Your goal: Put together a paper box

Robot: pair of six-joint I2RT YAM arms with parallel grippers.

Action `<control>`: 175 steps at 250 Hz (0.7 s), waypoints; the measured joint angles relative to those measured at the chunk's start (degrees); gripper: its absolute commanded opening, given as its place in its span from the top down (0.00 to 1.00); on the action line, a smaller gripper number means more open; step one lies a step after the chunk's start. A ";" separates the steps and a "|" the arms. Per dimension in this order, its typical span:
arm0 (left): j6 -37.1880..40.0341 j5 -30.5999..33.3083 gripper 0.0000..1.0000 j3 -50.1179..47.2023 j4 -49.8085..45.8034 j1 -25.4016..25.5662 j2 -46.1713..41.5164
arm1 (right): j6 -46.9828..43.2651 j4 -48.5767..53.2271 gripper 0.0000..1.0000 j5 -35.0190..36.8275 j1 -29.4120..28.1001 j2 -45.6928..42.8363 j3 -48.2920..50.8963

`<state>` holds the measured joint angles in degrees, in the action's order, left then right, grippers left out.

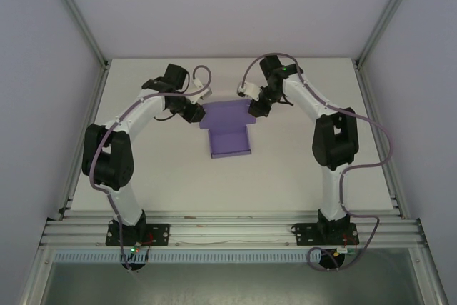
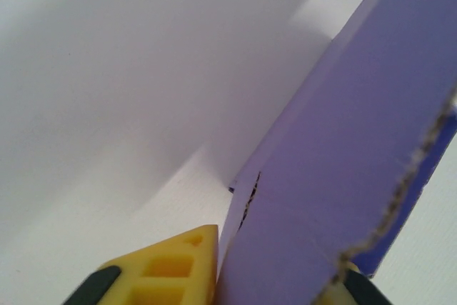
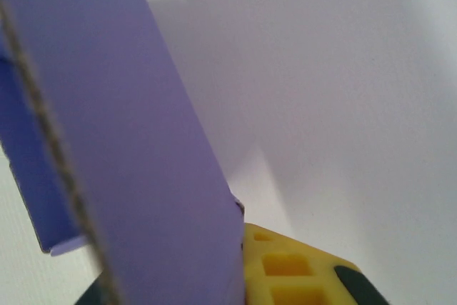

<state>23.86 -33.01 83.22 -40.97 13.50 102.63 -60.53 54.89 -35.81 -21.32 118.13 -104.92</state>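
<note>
Paper box (image 1: 228, 133), purple thin card: from the top camera it lies on the flat white table (image 1: 143, 176), mid-width, in the far half, between the two arms. It is partly folded, with a wider open lid panel raised on the far side and a tray with turned-up side and near walls toward the arm bases. The near wall of the tray reads darker. The inner face shows plain purple card.

Left gripper (image 1: 191, 113): at the far-left corner of the wide panel, touching it. In the left wrist view, the gripper (image 2: 278, 269) has a purple panel (image 2: 343, 141) rising steeply between its yellow moulded-plastic fingers (image 2: 178, 269). One finger sits tight against the card's left face, and a sliver of the other shows at the right face. The jaws are closed down to the thickness of the card, clamping it. A short slit is cut in the panel near the left finger, and a rough brownish cut edge runs up the right side.

Right gripper (image 1: 255, 108): at the far-right corner of the same panel, touching it. In the right wrist view, the gripper (image 3: 178, 276) shows the mirror case. A card panel (image 3: 143, 119) stands tilted, with a yellow finger (image 3: 285, 269) pressed to its right face and a dark part of the other finger low on the left. The jaws are pinched onto the card.
</note>
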 measured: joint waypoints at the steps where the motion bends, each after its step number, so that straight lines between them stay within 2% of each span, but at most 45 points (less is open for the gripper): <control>1: -0.04 -0.02 0.93 0.00 0.00 0.02 0.00 | 0.00 0.00 0.92 -0.04 0.00 0.00 0.00; 27: -0.63 0.46 0.96 0.00 0.35 0.48 -0.02 | 0.98 -0.11 0.94 -0.17 -0.11 -0.13 0.31; 75: -5.73 2.40 0.96 -0.52 3.43 1.49 -0.59 | 7.63 -4.83 0.96 1.55 -0.79 -4.55 6.45; 122: -15.15 4.17 0.96 -1.92 8.83 1.90 -2.80 | 23.96 -13.66 0.96 9.20 -4.17 -11.52 13.55; 175: -25.97 6.05 0.96 -3.85 16.63 2.36 -3.15 | 43.85 -21.77 0.96 18.23 -6.45 -12.63 15.54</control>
<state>-2.11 -26.96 79.37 -24.34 15.86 99.48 -16.69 33.12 -17.58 -27.77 105.49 -89.38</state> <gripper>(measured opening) 0.050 0.060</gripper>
